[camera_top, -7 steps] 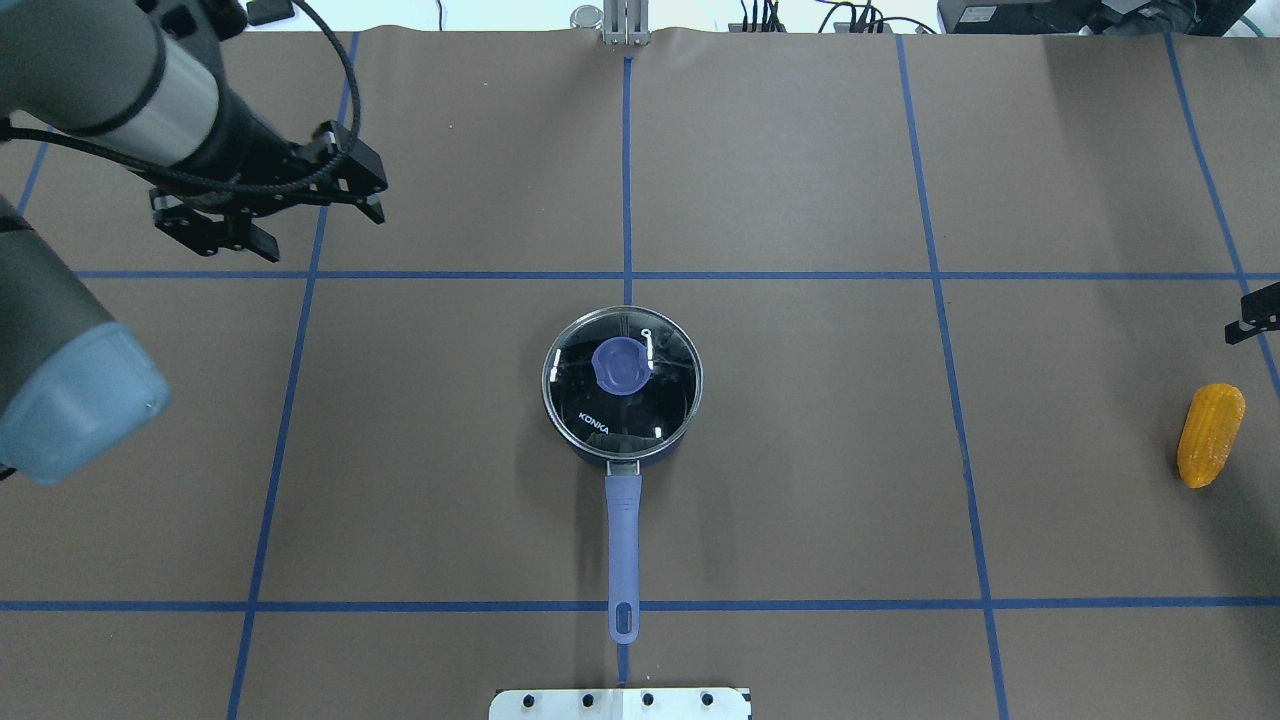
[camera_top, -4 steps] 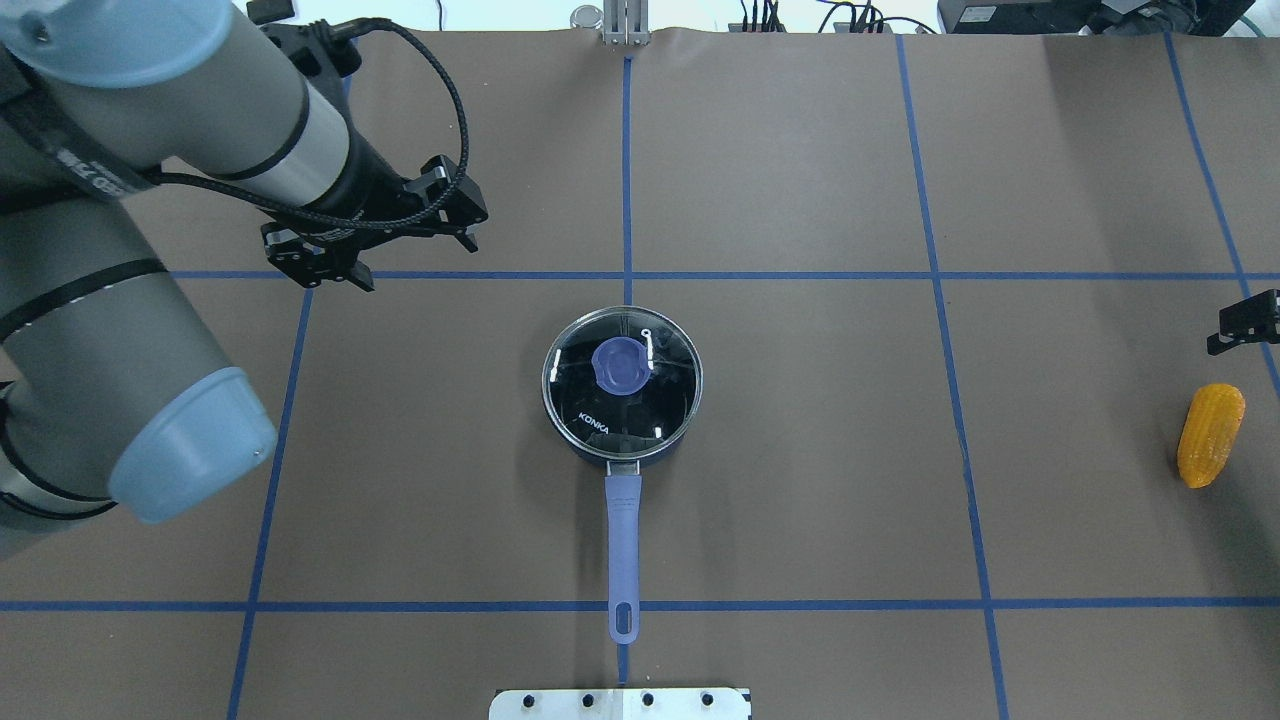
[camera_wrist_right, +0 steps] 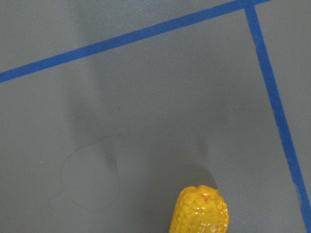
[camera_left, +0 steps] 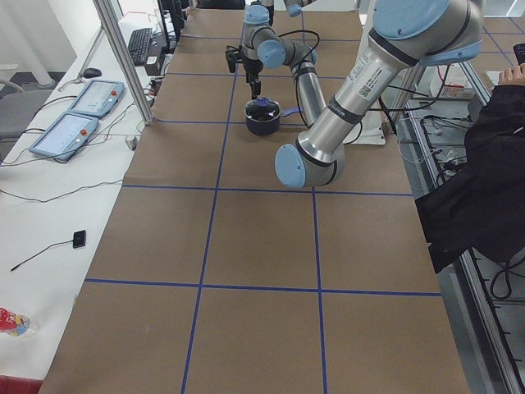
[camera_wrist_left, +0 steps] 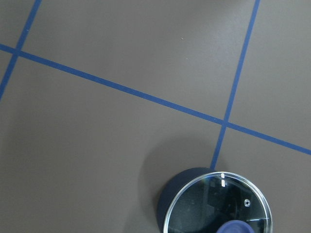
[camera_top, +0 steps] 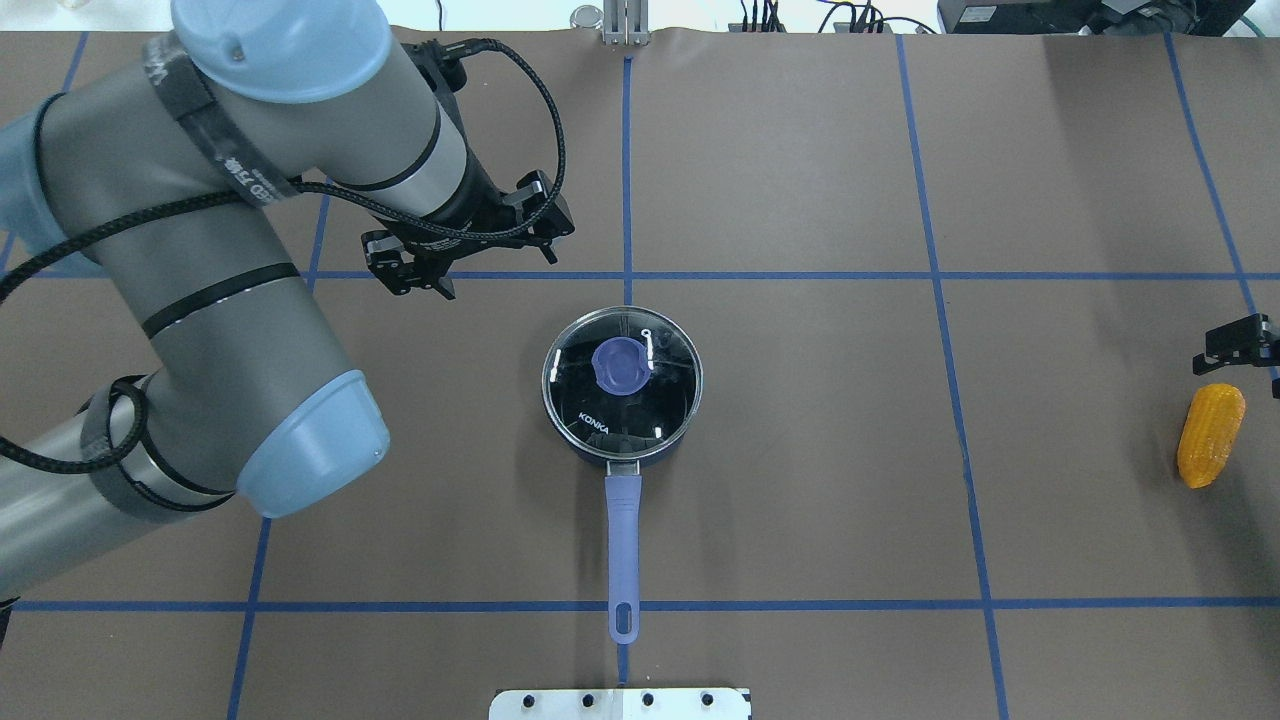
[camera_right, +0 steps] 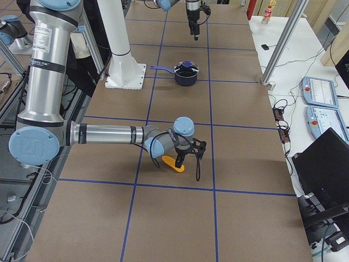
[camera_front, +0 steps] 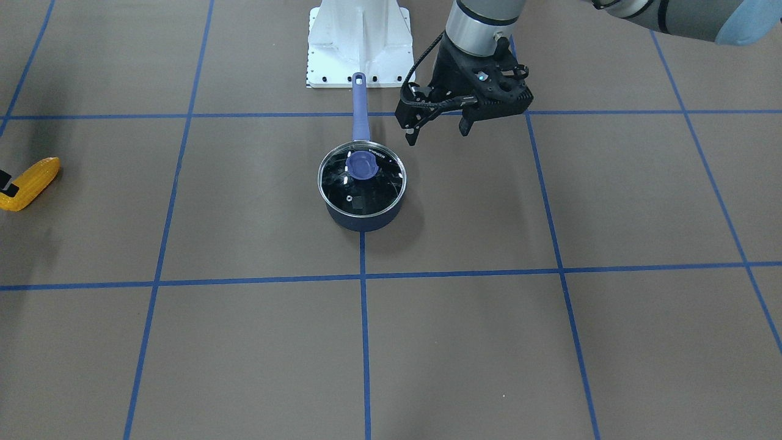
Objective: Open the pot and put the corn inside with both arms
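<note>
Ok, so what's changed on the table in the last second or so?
The left hand swung in from the table's left toward the pot, stopping short of it, open. The right hand edged nearer the corn. Nothing was grasped or released. Pot and corn haven't moved, and the lid is still on.

The front camera looks steeply down at the pot (camera_front: pixel 360 223) from across the table (camera_front: pixel 550 342), its handle (camera_front: pixel 359 110) pointing away, and the overhead camera looks down on the same pot from the handle's side; both also catch the corn (camera_front: pixel 33 180) far to one side. Two end cameras look along the table from a distance, the pot small in each. The left wrist camera sits close above the table with the pot's lid (camera_wrist_left: pixel 214 204) at its bottom edge, while the right wrist camera, well away from the pot, sees the corn's tip.
</note>
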`<state>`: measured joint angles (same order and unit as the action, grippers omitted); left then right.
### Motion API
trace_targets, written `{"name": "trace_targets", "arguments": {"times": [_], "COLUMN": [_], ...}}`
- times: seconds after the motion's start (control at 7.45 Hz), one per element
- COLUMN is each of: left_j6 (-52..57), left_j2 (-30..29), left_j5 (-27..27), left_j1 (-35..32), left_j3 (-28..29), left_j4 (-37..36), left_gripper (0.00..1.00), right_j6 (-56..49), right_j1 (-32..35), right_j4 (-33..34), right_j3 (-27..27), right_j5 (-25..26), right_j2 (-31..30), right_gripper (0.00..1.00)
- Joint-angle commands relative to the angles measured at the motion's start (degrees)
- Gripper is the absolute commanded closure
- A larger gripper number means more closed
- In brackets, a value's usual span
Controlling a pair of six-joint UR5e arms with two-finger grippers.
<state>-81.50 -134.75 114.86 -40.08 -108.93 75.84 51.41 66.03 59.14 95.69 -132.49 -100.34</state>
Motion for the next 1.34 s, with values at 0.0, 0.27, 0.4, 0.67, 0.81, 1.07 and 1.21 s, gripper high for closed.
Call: {"name": "trace_targets", "arguments": {"times": [0.0, 0.27, 0.4, 0.67, 0.81, 1.07, 1.21], "left_j6": [0.2, 0.0, 0.1, 0.0, -0.2, 0.0, 0.0], "left_j2": [-3.1, -3.8, -4.5, -6.7, -6.7, -6.4, -6.3], "left_j5": [-1.1, -3.7, -3.7, -5.6, -6.5, -6.6, -6.7], "left_j1": [2.5, 5.3, 6.1, 8.4, 9.2, 9.9, 10.1], "left_j3": [4.8, 8.5, 10.3, 14.9, 16.3, 16.8, 17.1], "left_j4": [1.2, 5.1, 5.4, 7.8, 9.5, 9.5, 9.5], "left_gripper": [0.02, 0.02, 0.02, 0.02, 0.02, 0.02, 0.02], "right_j6": [1.2, 1.2, 1.2, 1.2, 1.1, 1.1, 1.1], "right_j1": [-0.7, -0.7, -0.7, -0.7, -0.7, -0.7, -0.7], "right_j4": [-1.1, -1.2, -1.3, -1.3, -1.3, -1.3, -1.3], "right_j3": [-0.2, -0.4, -0.6, -0.7, -0.8, -0.9, -0.9], "right_j5": [0.3, 0.3, 0.3, 0.3, 0.3, 0.3, 0.2], "right_j2": [-0.1, -0.2, -0.2, -0.1, -0.1, -0.1, -0.1], "right_gripper": [0.0, 0.0, 0.0, 0.0, 0.0, 0.0, 0.0]}}
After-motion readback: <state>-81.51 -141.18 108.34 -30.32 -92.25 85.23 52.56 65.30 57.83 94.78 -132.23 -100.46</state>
